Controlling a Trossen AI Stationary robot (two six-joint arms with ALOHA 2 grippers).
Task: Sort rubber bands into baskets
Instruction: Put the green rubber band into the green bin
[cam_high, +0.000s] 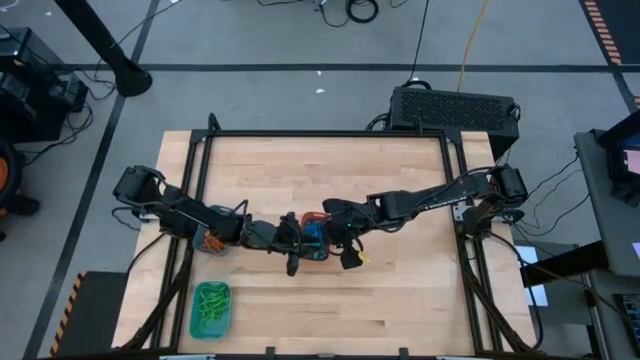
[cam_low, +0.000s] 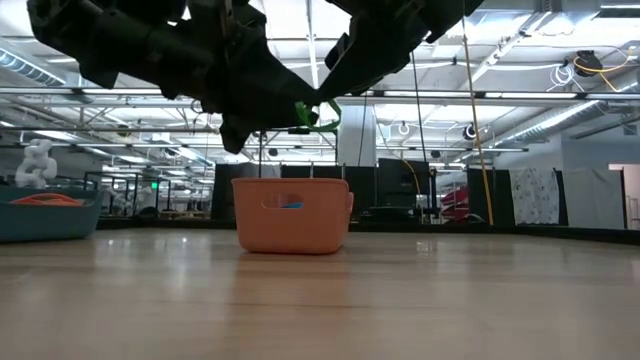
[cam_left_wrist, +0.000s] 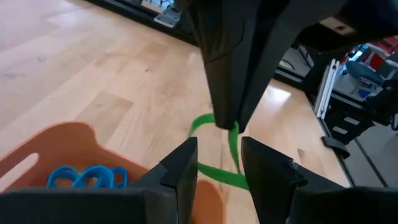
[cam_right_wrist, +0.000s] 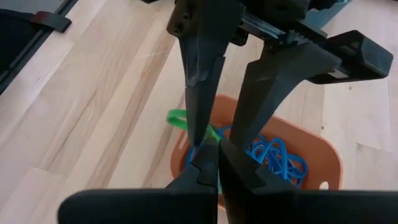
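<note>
A green rubber band (cam_left_wrist: 214, 171) hangs in the air over the orange basket (cam_low: 290, 215), and my right gripper (cam_right_wrist: 211, 158) is shut on it. Blue rubber bands (cam_right_wrist: 277, 155) lie in that basket. My left gripper (cam_left_wrist: 217, 168) is open, level with the band. Its two fingers stand on either side of the band's lower part. Whether they touch it I cannot tell. Seen from above, both grippers meet at the table's middle, over the orange basket (cam_high: 322, 216). My right gripper pinches the top of the green band's loop (cam_left_wrist: 231, 127) between its shut fingertips. The fingers slant down from the table's right side. The band hangs slack below them, clear of the orange basket.
A teal rectangular basket (cam_high: 210, 308) with green bands stands near the front left edge. A small container (cam_high: 211, 241) with orange bands sits under the left arm. A dark frame (cam_high: 200, 150) borders the wooden table top, which lies bare at the far side and front right.
</note>
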